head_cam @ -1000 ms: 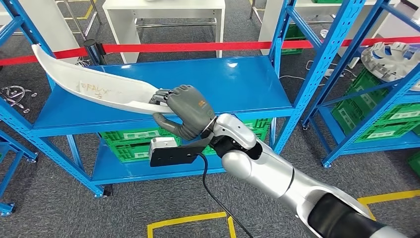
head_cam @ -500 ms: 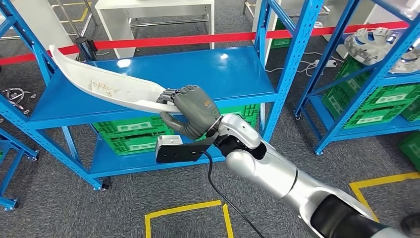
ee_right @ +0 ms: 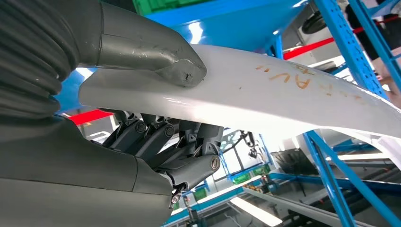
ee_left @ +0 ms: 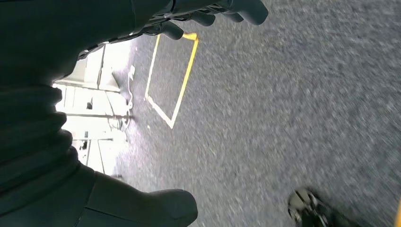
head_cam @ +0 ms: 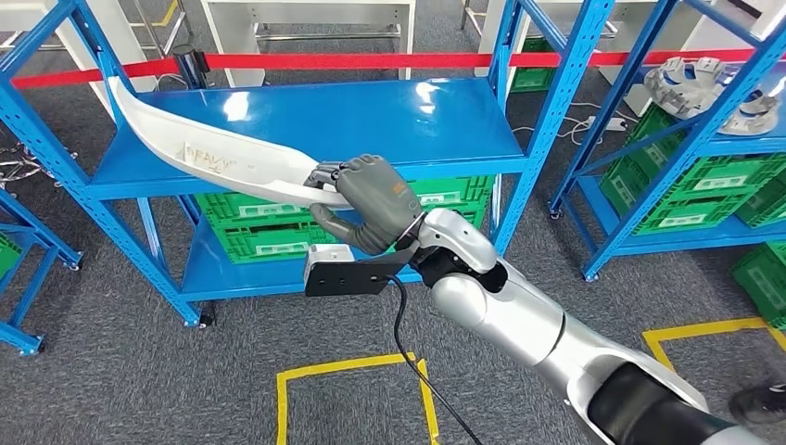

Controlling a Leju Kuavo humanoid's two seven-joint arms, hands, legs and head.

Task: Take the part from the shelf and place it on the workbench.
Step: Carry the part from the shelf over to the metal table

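White plastic part (head_cam: 218, 158) pinched at its near end in my right hand (head_cam: 371, 202), far end over the blue shelf (head_cam: 445, 130). Pickup's done imo; carry + workbench drop left. Left hand (ee_left: 56, 156): can't tell.

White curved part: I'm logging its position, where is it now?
In the head view, the long white curved plastic part is held at one end by the right hand, over the blue shelf's left front.

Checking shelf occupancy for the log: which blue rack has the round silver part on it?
The blue rack at far right: a round silver finned part sits on its upper level. The centre rack, where the right robot hand grips the white part, doesn't.
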